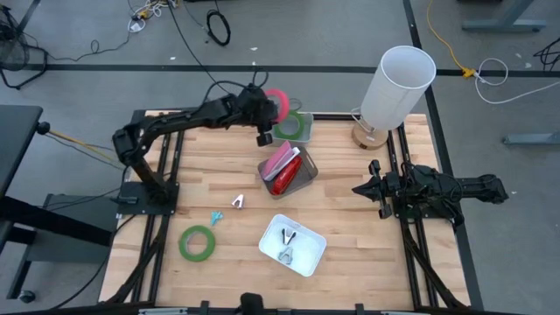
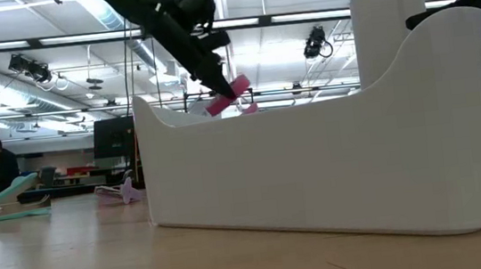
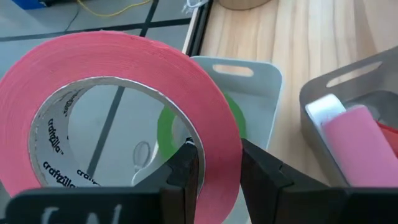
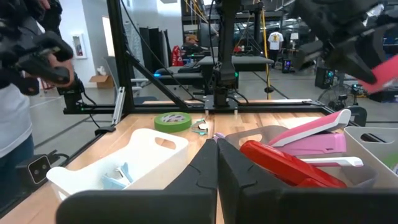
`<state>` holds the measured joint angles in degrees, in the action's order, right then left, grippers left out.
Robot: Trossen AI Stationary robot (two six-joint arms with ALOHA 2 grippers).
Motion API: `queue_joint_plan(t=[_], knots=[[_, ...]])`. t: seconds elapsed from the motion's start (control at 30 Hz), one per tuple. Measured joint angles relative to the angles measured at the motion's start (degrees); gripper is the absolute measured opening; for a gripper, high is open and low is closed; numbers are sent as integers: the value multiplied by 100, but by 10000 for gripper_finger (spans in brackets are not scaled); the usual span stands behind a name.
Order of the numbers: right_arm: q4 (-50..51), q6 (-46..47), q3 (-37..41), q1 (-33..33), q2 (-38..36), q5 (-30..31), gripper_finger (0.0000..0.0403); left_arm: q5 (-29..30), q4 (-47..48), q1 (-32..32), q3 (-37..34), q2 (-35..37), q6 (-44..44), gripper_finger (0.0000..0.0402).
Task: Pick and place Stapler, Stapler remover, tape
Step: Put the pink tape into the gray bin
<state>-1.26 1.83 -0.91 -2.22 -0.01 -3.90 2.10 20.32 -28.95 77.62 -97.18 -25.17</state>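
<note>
So I've got the grey bin (image 1: 308, 178) already holding the pink stapler (image 1: 280, 158) and red stapler (image 1: 285, 178), and the white tray (image 1: 308, 256) holds two removers. Left pincer (image 1: 273, 108) is clamped on the pink tape (image 1: 279, 101), raised over the tape bin (image 1: 302, 137) with one green roll (image 1: 292, 128) in it; right pincer (image 1: 367, 188) is parked shut at the desk's right edge. Left to do, I'd say: second green roll (image 1: 198, 242), blue remover (image 1: 215, 217), small clip (image 1: 238, 201).

Matt pink tape (image 3: 211, 124), pale wood table (image 1: 350, 201), seemingly plastic trays (image 1: 293, 245).
</note>
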Motion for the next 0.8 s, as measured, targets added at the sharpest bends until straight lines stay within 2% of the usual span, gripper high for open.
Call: queue_joint_plan(t=[0.23,0.5,0.63,0.8], knots=[[0,0,0,0,0,-2,2,-371,-541,-89,-2,-315,4,101],[0,-2,1,0,0,-1,2,-399,-655,-89,-2,-407,9,105],[0,-2,0,0,0,-2,2,-396,-662,-89,-2,-407,9,127],[0,-2,0,-2,0,-2,2,-382,-668,-89,-2,-407,77,177]])
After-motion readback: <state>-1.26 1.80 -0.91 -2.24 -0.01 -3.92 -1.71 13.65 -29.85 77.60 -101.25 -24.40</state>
